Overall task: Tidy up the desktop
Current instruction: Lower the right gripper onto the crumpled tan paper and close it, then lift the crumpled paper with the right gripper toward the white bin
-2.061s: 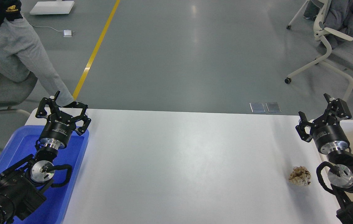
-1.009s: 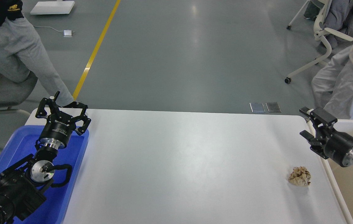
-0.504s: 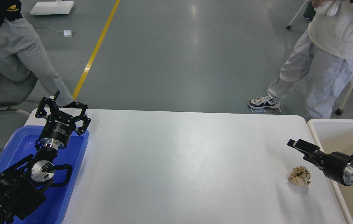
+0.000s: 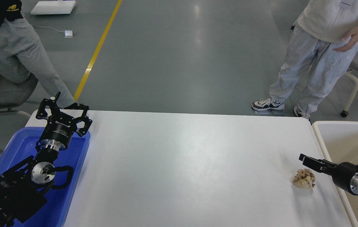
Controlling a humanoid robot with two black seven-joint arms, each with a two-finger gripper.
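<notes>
My right gripper lay side-on just beside the crumpled paper, empty; I could not tell how far its fingers were parted. I judged it placed so to take the paper, the only litter on the table, near its right edge beside the beige tub. My left gripper hung over the blue tray's far corner, fingers spread, holding nothing, apparently parked clear.

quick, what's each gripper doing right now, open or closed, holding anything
Left gripper: open, empty, above the blue tray.
Right gripper: cannot tell; seen side-on, just above the crumpled paper.
</notes>
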